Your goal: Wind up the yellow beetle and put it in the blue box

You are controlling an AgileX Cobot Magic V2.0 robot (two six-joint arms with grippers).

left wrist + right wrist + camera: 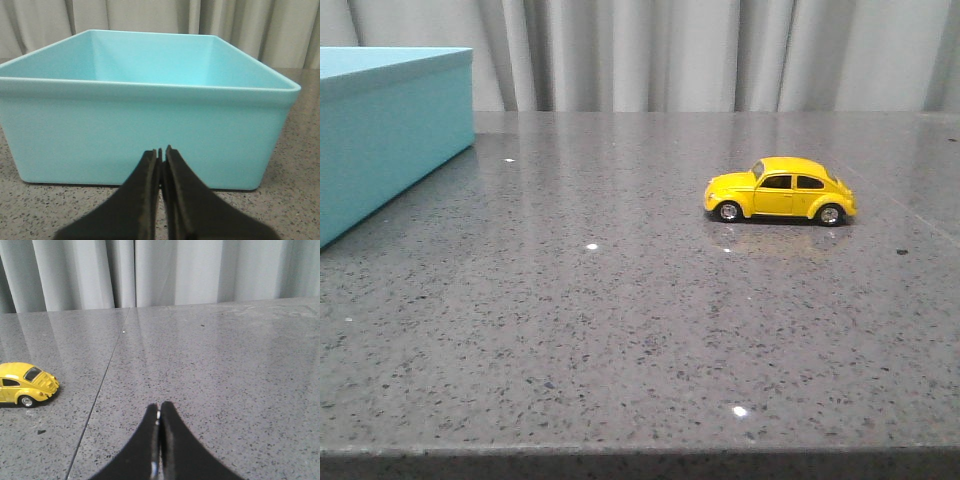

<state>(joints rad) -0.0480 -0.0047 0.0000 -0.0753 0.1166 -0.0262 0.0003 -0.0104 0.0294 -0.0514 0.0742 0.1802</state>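
Observation:
The yellow beetle (780, 190) stands on its wheels on the grey speckled table, right of centre, side-on with its nose to the left. It also shows in the right wrist view (26, 384), well off to one side of my right gripper (159, 407), which is shut and empty above bare table. The blue box (382, 128) stands at the far left, open-topped. In the left wrist view the blue box (145, 125) fills the frame and looks empty inside; my left gripper (161, 152) is shut and empty just before its near wall. Neither gripper shows in the front view.
The grey stone table (620, 320) has a front edge near the bottom of the front view. Pale curtains (700, 50) hang behind the table. A thin seam (100, 385) runs across the tabletop between the beetle and my right gripper.

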